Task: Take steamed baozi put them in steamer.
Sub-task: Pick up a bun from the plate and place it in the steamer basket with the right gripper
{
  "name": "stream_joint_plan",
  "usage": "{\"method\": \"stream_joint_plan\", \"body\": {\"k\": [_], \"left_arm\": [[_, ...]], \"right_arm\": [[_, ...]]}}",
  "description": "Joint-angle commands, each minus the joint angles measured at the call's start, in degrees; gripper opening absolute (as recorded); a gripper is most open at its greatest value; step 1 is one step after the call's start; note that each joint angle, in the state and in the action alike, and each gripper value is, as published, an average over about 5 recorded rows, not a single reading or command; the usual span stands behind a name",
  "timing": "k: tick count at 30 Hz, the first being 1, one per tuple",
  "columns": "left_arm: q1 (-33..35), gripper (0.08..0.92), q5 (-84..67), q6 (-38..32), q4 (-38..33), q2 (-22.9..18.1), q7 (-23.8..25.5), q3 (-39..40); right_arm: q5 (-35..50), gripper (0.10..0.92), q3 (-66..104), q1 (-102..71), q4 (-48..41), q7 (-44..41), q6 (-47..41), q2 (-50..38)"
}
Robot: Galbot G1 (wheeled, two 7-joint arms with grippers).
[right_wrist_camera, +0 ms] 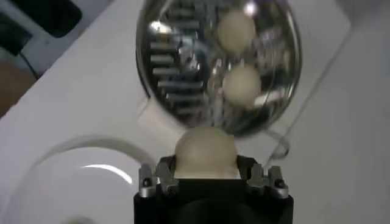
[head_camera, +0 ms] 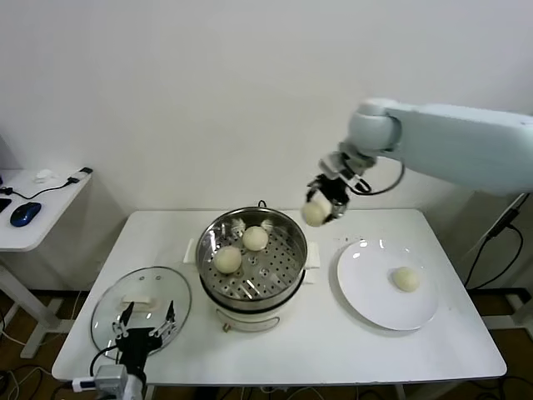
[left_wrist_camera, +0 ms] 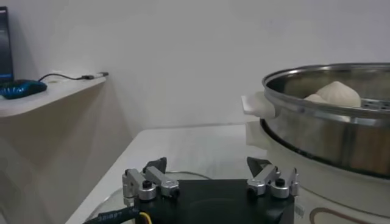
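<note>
The right gripper was clenched on a small cream-white dough bun, carried high at about two o'clock off the round shiny stainless-steel steamer, likely to clear its rim. Two buns lay on its perforated floor toward ten o'clock. A fourth bun waited on the flat white plate. The left gripper rested spread wide over the round glass lid, idle.

A: Any lettering, label or number you can read?

B: None. The steamer shows only bare steel and a white base with a curved brown marking.

A: And the cable by the left gripper?

B: There may be faint print on it, but too blurred to read.
</note>
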Motion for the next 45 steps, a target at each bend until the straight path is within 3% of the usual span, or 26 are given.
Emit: {"method": "stream_joint_plan", "body": {"k": [1,10,28,32,36,41,45], "left_arm": [[0.0,0.823,0.0,0.0,0.0,0.1,0.0,-0.1],[0.5,0.823,-0.5,-0.1,-0.5,-0.1,-0.1,-0.4],[0.4,0.823,-0.7,-0.6,0.3,0.0,-0.3,-0.4],[0.4,0.823,-0.8,-0.6,0.2,0.1,-0.3,-0.4],[0.4,0.823,-0.8,-0.6,0.1,0.0,-0.3,-0.4],[0.4,0.823,-0.8,-0.5,-0.1,0.1,-0.3,-0.4],[0.4,0.823,-0.8,-0.5,-0.3,0.1,-0.2,-0.4]], "right_arm": [[-6.0,0.644,2.0,1.1,3.9,-3.3,20.5,17.1],[-15.4,0.562,0.1,-9.6,0.3,-0.6,23.8,18.6],[-22.8,0.560,1.2,-17.2,-2.7,5.7,20.0,19.4],[-20.7,0.583,1.1,-15.6,-2.4,4.9,20.4,18.8],[-16.7,0.675,1.7,-12.0,-1.9,3.0,20.9,17.3],[-6.6,0.800,1.3,-5.6,-1.7,-1.1,20.6,13.6],[1.5,0.821,-3.0,1.3,-4.1,-5.5,20.0,8.2]]}}
